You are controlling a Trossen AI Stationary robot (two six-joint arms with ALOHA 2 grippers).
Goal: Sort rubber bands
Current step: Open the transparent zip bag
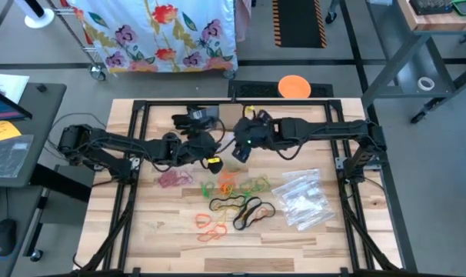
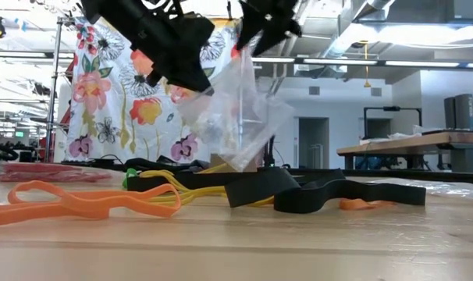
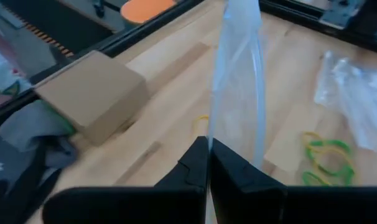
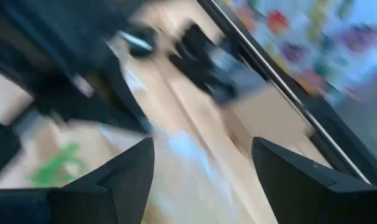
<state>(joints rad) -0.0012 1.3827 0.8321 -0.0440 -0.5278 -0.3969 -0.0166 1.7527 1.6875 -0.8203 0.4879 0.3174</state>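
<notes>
My wooden surface (image 1: 141, 231) holds the rubber bands (image 1: 233, 204) scattered at its centre, clear bags (image 1: 302, 198) toward the right edge. My left pincer (image 3: 208, 149) is clenched on a clear bag (image 3: 238, 81) above them; my right pincer (image 4: 201, 155) stands released beside it. A floral cloth (image 2: 104, 94) hangs behind. No writing is readable.

Arms: two, one gripper each, left gripper (image 3: 208, 163) and right gripper (image 4: 201, 163).

Clear bag (image 3: 238, 81) held up: one.

Pile of clear bags (image 1: 302, 198) on the table: exact number not countable.

Rubber bands (image 1: 233, 201): many, in red, orange, green, yellow and black; overlap prevents a count.

Cardboard box (image 3: 92, 93): one.

Orange disc (image 1: 294, 85): one.
</notes>
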